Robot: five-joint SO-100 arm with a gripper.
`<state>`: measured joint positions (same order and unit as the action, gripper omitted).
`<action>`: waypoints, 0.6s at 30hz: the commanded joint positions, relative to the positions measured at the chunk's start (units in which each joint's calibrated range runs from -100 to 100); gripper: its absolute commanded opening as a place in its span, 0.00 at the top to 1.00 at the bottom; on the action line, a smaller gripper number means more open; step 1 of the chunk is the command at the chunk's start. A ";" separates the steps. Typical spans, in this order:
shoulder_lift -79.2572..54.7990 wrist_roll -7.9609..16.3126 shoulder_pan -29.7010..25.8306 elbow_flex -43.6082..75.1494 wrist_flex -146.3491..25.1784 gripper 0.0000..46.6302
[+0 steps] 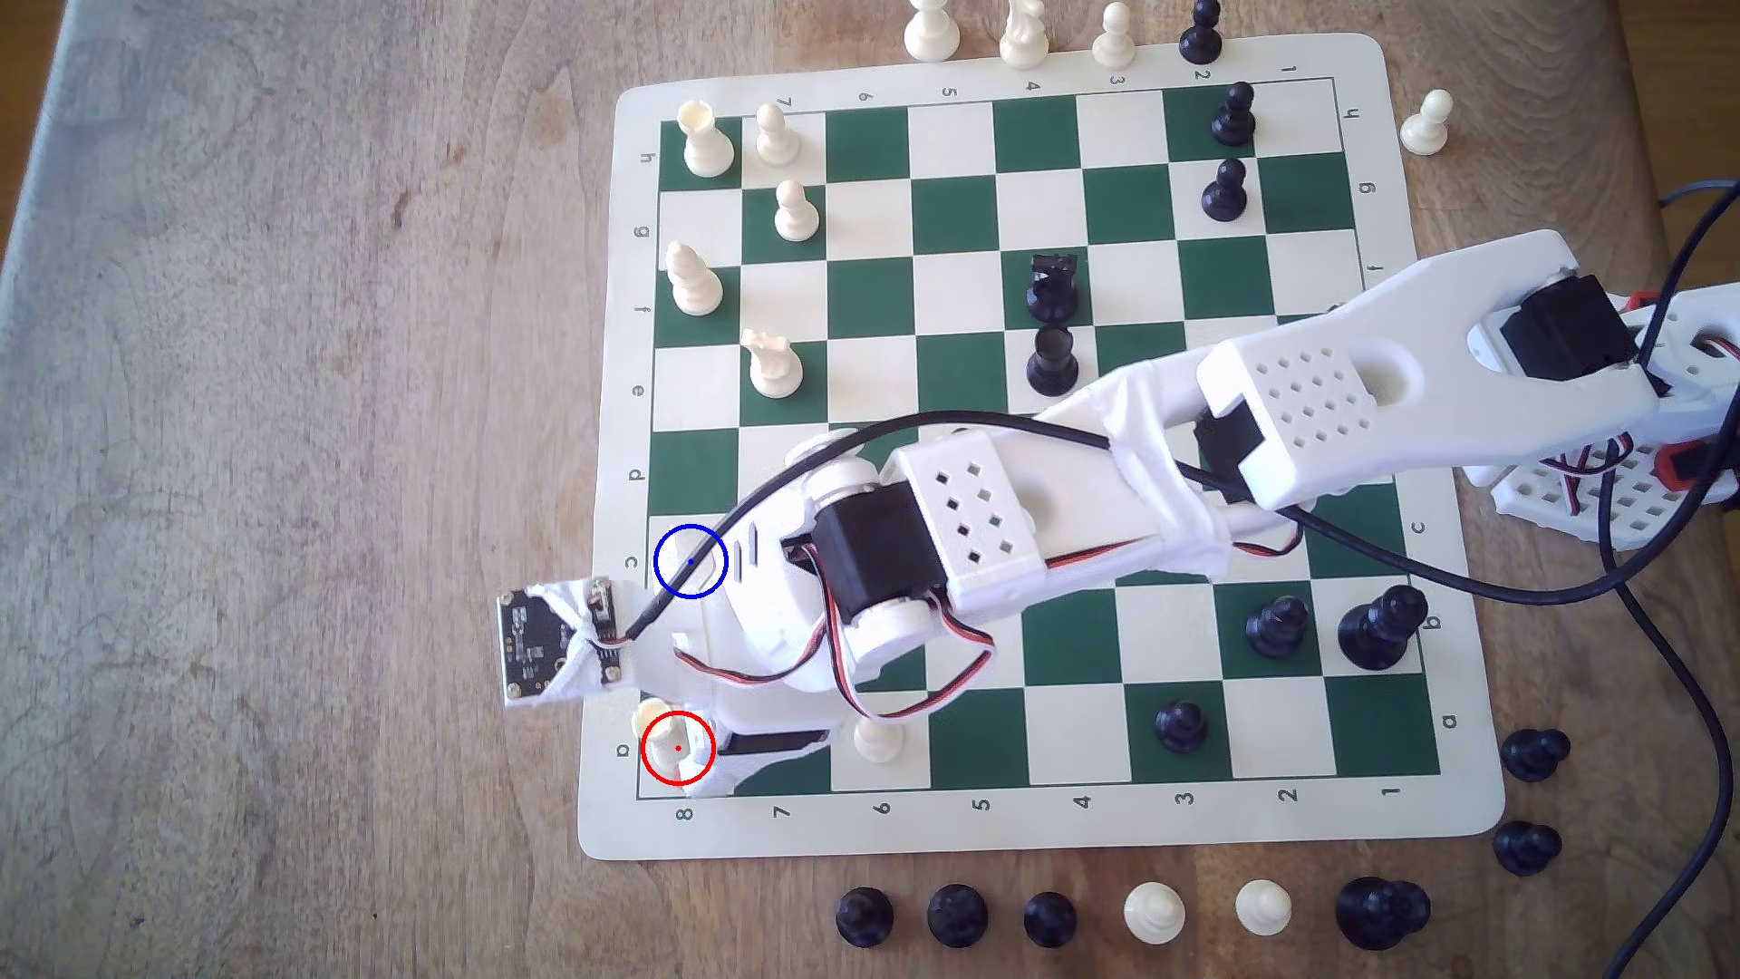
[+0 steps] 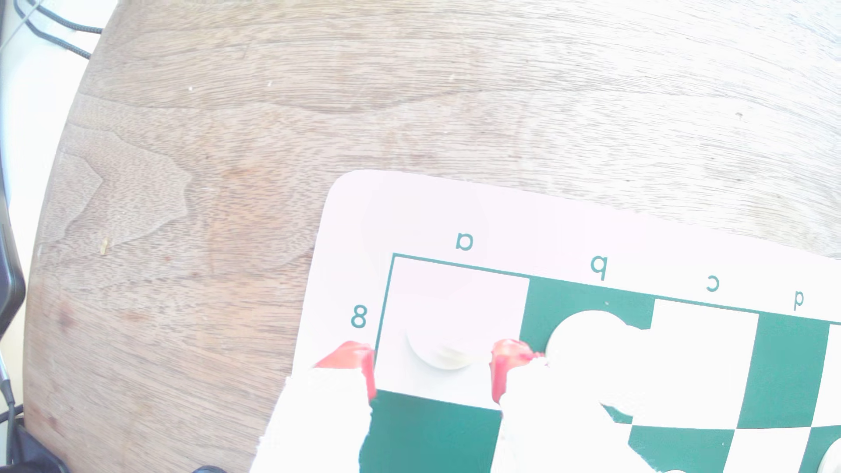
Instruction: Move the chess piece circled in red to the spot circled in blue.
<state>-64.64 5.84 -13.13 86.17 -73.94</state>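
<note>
Where the exterior view looks down on the green-and-cream board, the white arm reaches in from the exterior view's right and crosses the lower half of the board, hiding many squares beneath it. The cream rook stands on the corner square a8, under the red ring, at the board's lower corner toward the exterior view's left; its rimmed top pokes out beside the arm's forward end. The gripper is largely buried under the wrist and its wiring here, so the set of its jaws is hard to read from this angle. The spot circled in blue lies two squares along the same rank, on c8, partly crossed by a black cable and crowded by the wrist housing. A cream pawn on a6 shows just below the red-and-white servo wires. In the wrist view the picture is badly washed out: the rook is a pale disc that almost melts into its cream square, its upper part lost in glare. The gripper is spread, its red-tipped fingers standing on either side of the rook with a gap to each, neither touching it. The finger bodies run off the frame's edge, and a white blob beside one tip cannot be identified.
</note>
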 commanded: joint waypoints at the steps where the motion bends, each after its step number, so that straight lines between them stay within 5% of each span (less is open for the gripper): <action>1: 6.92 -0.44 0.18 0.23 0.48 0.69; 18: 12.10 0.54 -2.09 -2.67 -0.34 0.69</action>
<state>-62.80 6.42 -14.68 84.00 -74.42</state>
